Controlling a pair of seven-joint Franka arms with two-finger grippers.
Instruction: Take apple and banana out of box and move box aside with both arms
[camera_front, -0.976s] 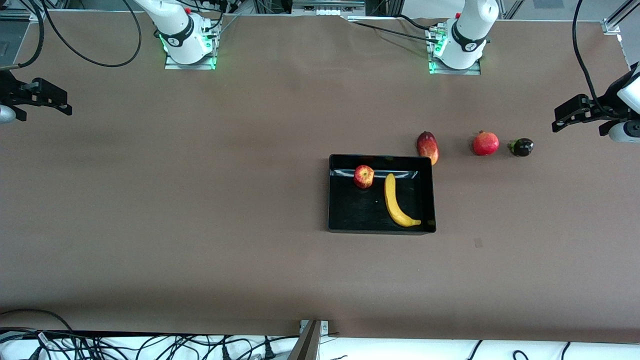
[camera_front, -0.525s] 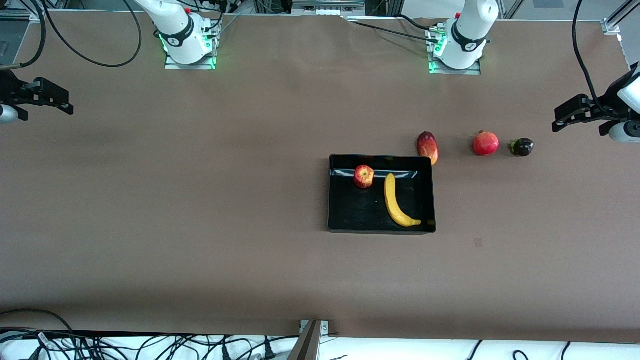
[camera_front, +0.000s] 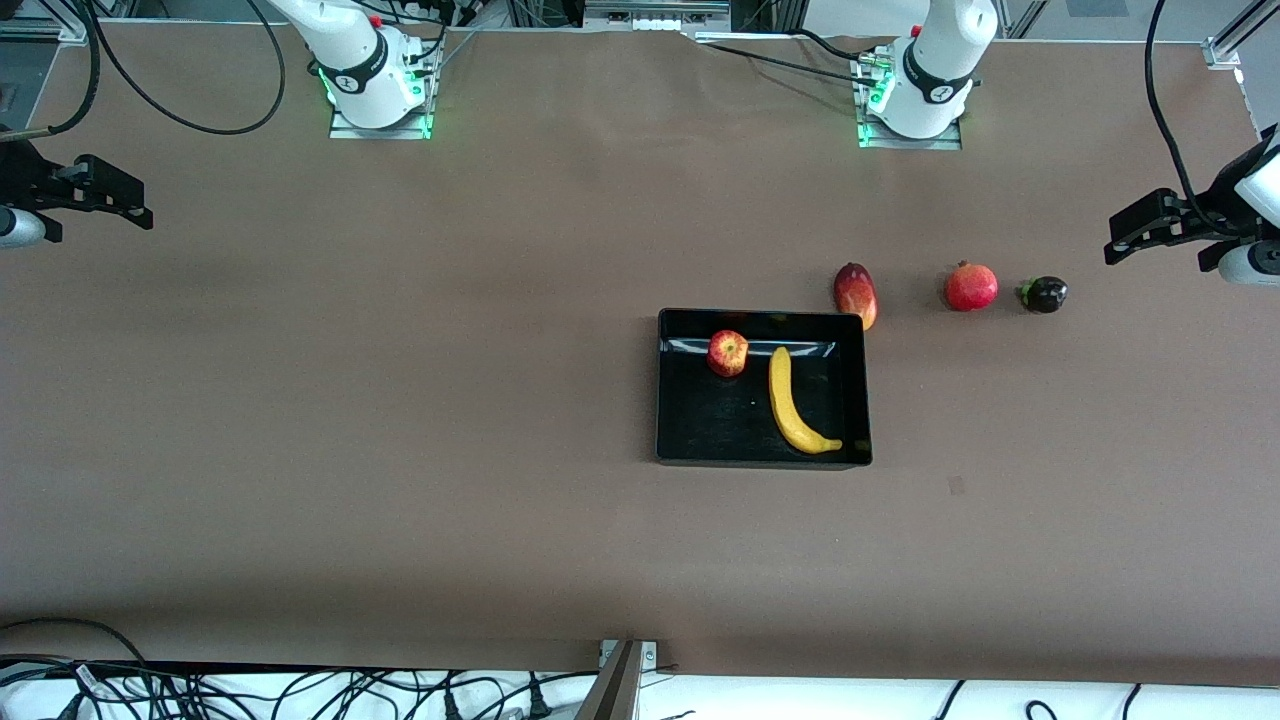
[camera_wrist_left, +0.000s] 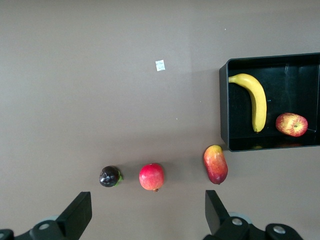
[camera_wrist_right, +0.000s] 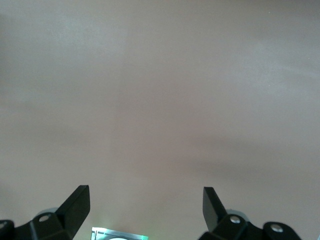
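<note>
Over the surface's edge at the left arm's end hangs the left hand (camera_front: 1150, 228), its fingers spread wide and holding nothing, while the right hand (camera_front: 95, 193) hangs over the bare surface (camera_front: 400, 400) at the right arm's end, equally released and empty. Both are well apart from the work. Nearest the left hand lies a small dark fruit (camera_front: 1043, 294), then a pomegranate (camera_front: 971, 287) beside it, then a mango (camera_front: 856, 295) touching or just beside the corner of the box (camera_front: 664, 400). Inside the box, the apple (camera_front: 728, 353) sits by the wall farther from the front camera, and the banana (camera_front: 794, 402) curves beside it toward the left arm's end, its tip reaching the nearer wall. Judged from this, no step has begun: both fruits are in the box and neither arm has reached in. The next move likely calls for one hand to travel over the box and come down on a fruit; the left hand seems closer to the banana, and must pass the three loose fruits without knocking them. Only after both fruits are out does the two-armed shift of the box make sense.
</note>
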